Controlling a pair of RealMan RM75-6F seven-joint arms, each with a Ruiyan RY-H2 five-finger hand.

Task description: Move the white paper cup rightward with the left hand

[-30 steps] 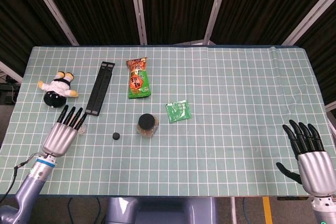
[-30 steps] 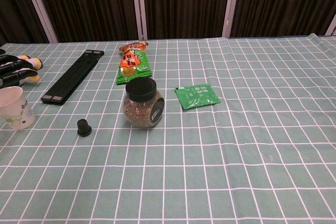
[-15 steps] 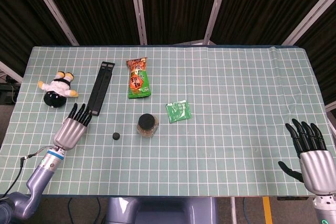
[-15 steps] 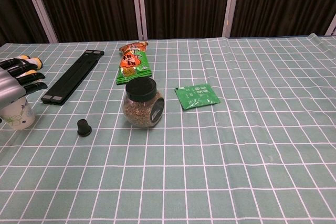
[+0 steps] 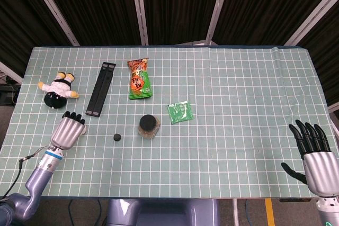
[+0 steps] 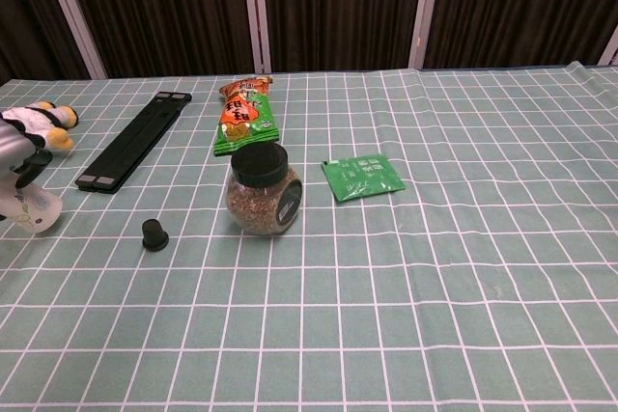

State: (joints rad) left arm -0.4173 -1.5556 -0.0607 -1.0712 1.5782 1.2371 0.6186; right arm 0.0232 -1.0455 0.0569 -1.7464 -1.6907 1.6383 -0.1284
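A robot test lab or recording studio. A table (image 5: 238, 130) with a green, white-gridded cloth stands before black pleated curtains (image 5: 175, 3) hung between pale metal poles (image 5: 139, 9). Unrelated items lie spread on it as props: a plush toy (image 5: 57, 89), a snack bag (image 5: 140, 79), a jar (image 6: 263, 190), a green sachet (image 5: 180, 112).

My surface (image 5: 238, 130) is pale green with a white grid. At far left my silver left hand (image 5: 68, 129) has black fingers over the white paper cup (image 6: 31, 210). Mid-frame lie a bright green sachet (image 5: 180, 112) and an orange-and-green snack bag (image 5: 140, 79).
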